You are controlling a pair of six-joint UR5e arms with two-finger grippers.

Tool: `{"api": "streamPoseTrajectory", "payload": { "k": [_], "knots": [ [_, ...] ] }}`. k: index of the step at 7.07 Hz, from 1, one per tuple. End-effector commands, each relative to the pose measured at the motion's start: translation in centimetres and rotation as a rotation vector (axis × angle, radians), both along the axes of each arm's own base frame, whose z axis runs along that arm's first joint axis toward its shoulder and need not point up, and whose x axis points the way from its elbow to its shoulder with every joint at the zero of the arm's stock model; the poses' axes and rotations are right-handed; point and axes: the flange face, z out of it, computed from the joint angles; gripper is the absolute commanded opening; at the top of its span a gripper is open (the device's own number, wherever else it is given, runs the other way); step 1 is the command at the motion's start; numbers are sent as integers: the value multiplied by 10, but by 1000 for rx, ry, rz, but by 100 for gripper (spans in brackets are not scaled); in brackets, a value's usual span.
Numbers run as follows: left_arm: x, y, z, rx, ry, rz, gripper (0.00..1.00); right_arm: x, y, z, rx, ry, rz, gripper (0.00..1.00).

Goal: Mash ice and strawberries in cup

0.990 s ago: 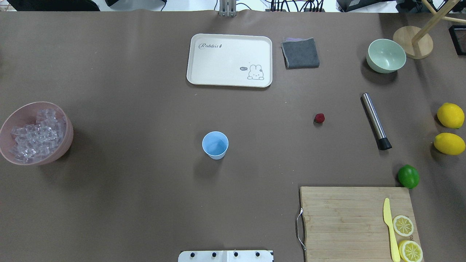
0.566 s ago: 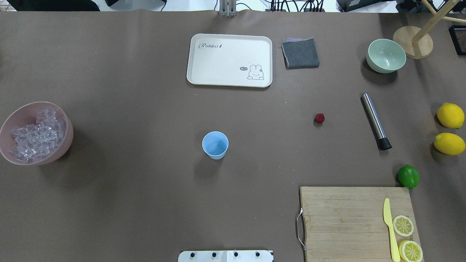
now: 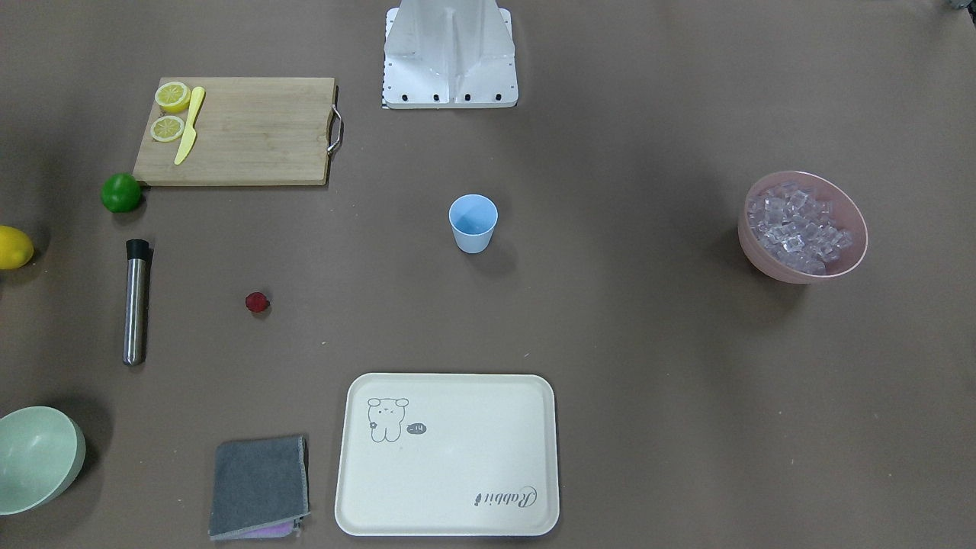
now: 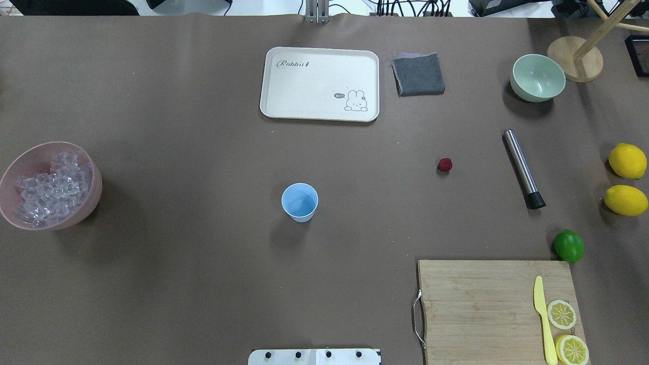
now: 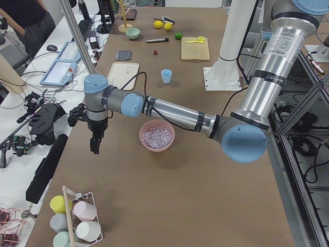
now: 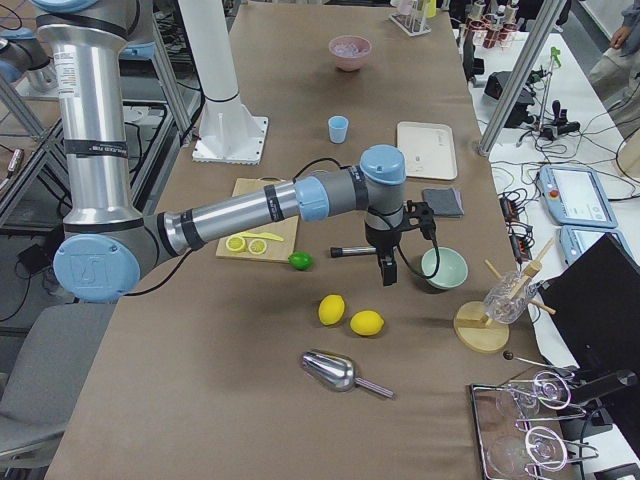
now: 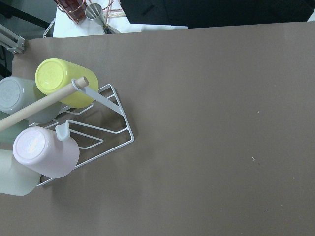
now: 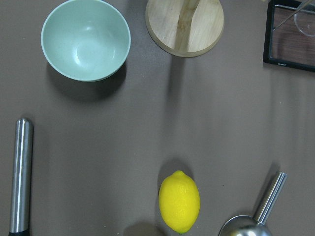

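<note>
The light blue cup (image 4: 299, 202) stands upright mid-table, with nothing showing inside it. A single small dark red strawberry (image 4: 445, 164) lies on the table to its right. The ice (image 4: 50, 187) fills a pink bowl (image 4: 95, 195) at the table's left edge. My left gripper (image 5: 95, 145) hangs over the table's left end, beyond the pink bowl; I cannot tell whether it is open or shut. My right gripper (image 6: 386, 270) hangs near a steel muddler (image 4: 523, 169) and the pale green bowl (image 6: 443, 268); its state cannot be told either. Neither wrist view shows any fingers.
A cream tray (image 4: 319, 83) and a grey cloth (image 4: 418, 74) lie at the far side. Two lemons (image 4: 627, 160), a lime (image 4: 568, 245) and a cutting board (image 4: 481, 309) with a knife and lemon slices are on the right. A metal scoop (image 6: 335, 372) and a cup rack (image 7: 74, 128) sit at the table's ends.
</note>
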Motion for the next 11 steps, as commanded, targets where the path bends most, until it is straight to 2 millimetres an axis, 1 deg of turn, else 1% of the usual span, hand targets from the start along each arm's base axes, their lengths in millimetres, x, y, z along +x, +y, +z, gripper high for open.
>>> {"api": "streamPoseTrajectory", "payload": {
  "k": [1,2,3,5,6,7,8,10,11],
  "knots": [
    [-1,12,10,-7,9,3,98,-1,2,-7,10,-14,-4,100],
    [0,32,14,-14,37,8,98,-2,2,-7,9,-24,-8,100],
    [1,42,2,14,49,19,98,-2,2,-8,11,-25,-8,100],
    [2,66,-8,34,93,33,98,-3,1,-7,10,-24,-10,100],
    [7,74,-2,12,157,53,98,-3,1,-7,10,-24,-10,100],
    [6,76,-4,19,156,53,98,-2,2,-7,8,-24,-9,100],
    [5,89,4,10,150,53,97,-2,3,-6,8,-25,-12,100],
    [7,90,-1,17,160,59,97,-3,3,-6,6,-35,-15,100],
    [8,92,-7,28,164,61,97,-5,3,-8,4,-52,-20,100]
  ]
}}
